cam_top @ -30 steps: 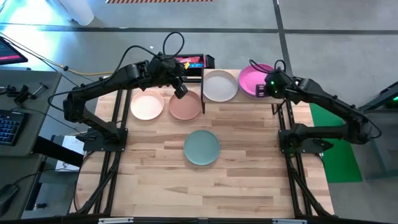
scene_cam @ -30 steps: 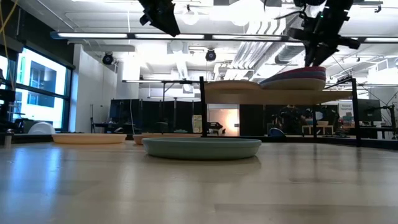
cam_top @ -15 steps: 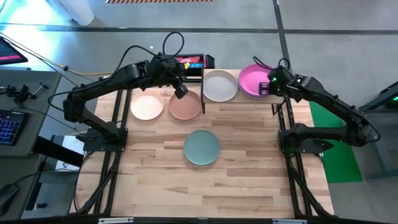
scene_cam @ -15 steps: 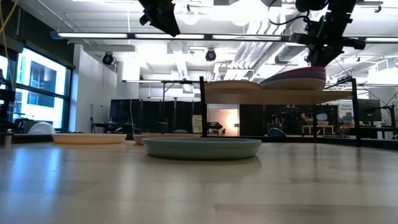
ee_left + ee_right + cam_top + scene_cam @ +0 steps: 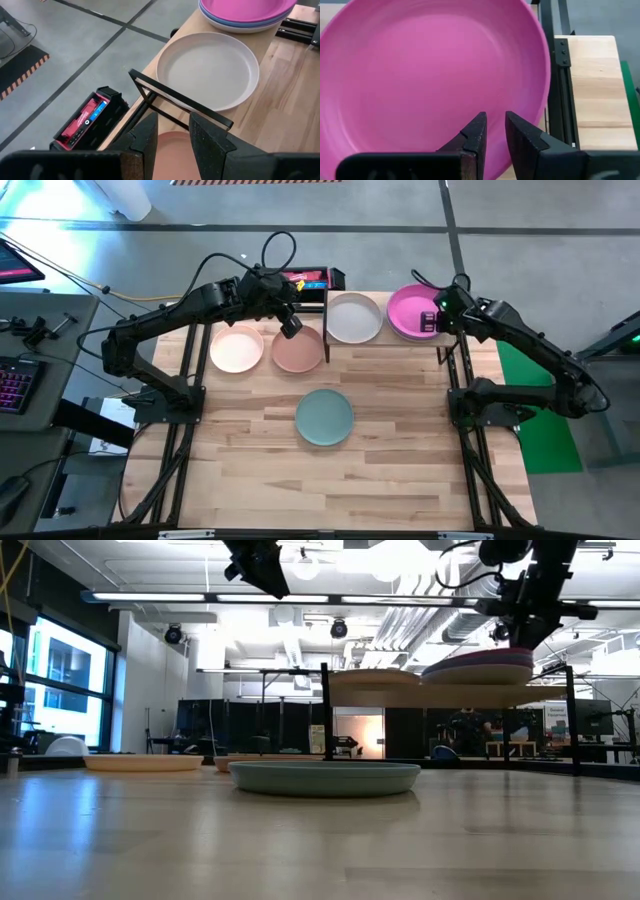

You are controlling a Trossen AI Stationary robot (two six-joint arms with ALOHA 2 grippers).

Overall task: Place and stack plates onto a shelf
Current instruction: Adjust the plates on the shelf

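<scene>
On the shelf (image 5: 400,695) at the table's far edge sit a cream plate (image 5: 354,317) and a stack topped by the magenta plate (image 5: 410,308), with blue and purple rims (image 5: 240,24) below it. My right gripper (image 5: 438,321) is at the magenta plate's right rim, fingers nearly together. The pale pink plate (image 5: 237,347), terracotta plate (image 5: 298,350) and teal-green plate (image 5: 325,417) lie flat on the table. My left gripper (image 5: 290,326) hangs narrowly open, high above the terracotta plate's far edge, touching nothing. My right gripper comes from above, pointing down, onto the magenta plate near its right rim (image 5: 540,107). Its own fingers (image 5: 520,135) hide the contact, so I cannot tell the kind of hold. The plate is slightly tilted, right rim (image 5: 525,654) higher, left part on the stack.
The shelf's thin black legs (image 5: 325,710) stand between the table plates and the shelf. A red and black case (image 5: 87,117) lies on the floor beyond the far edge. Bare tabletop spreads around and near the teal-green plate.
My right gripper has moved a little toward the table's right edge, and the magenta plate has shifted that way with it on top of the stack, lying somewhat flatter than before. My left arm has kept still.
</scene>
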